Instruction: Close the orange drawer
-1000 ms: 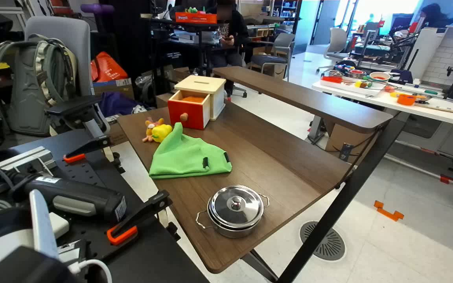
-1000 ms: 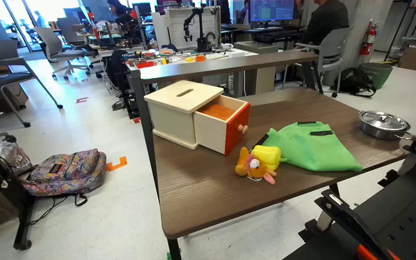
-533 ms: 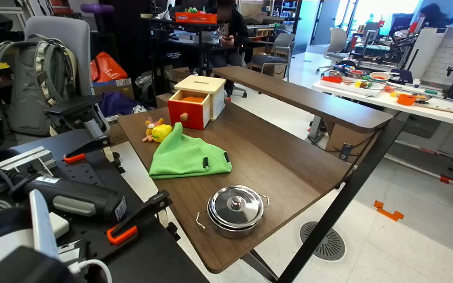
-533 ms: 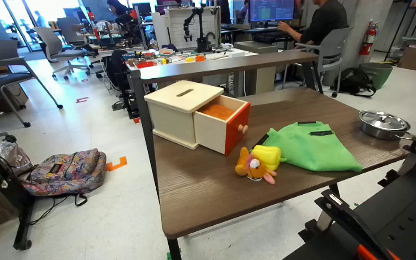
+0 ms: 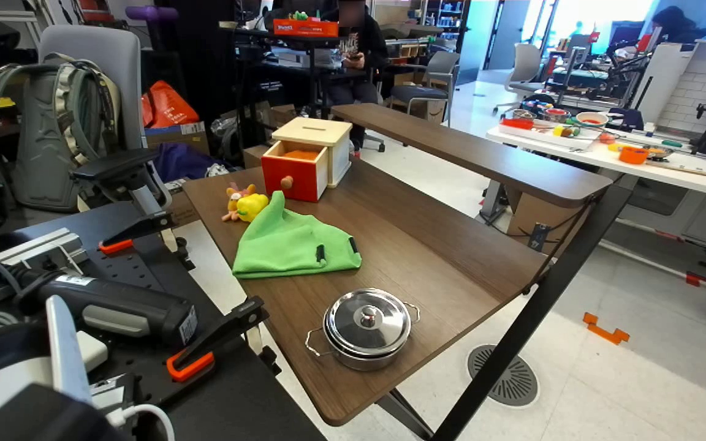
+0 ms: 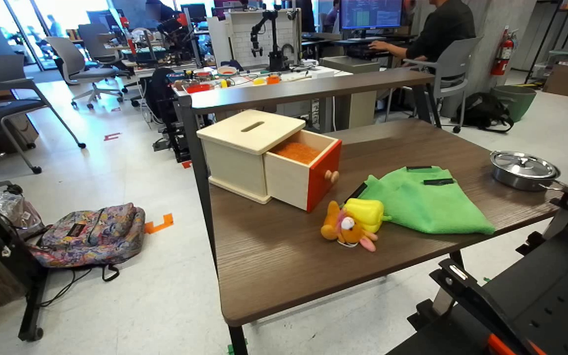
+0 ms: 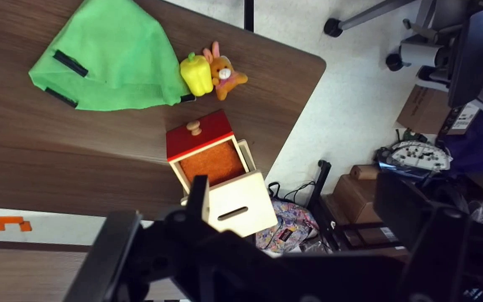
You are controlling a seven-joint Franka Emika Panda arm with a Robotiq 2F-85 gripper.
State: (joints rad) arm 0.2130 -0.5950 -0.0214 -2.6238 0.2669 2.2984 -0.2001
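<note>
In your wrist view, the orange drawer (image 7: 199,136) near the centre has a red front, tan wooden knob (image 7: 193,127), pale wood walls and rusty orange inside. Your cabinet (image 7: 243,199) at 6 is plain cream. The cloth (image 7: 115,58), at 10 o'clock, is lime green with black strips. At 11 you've got a green-stemmed yellow bell pepper (image 7: 197,76), at 12 an orange plush bunny (image 7: 224,77) with pink ears. The table (image 7: 78,142) is brown woodgrain, the backpack (image 7: 296,218) at 5 is busy multicolour print, your gripper (image 7: 294,180) is mostly black. In both exterior views your lidded pot (image 5: 368,324) is plain silver.
</note>
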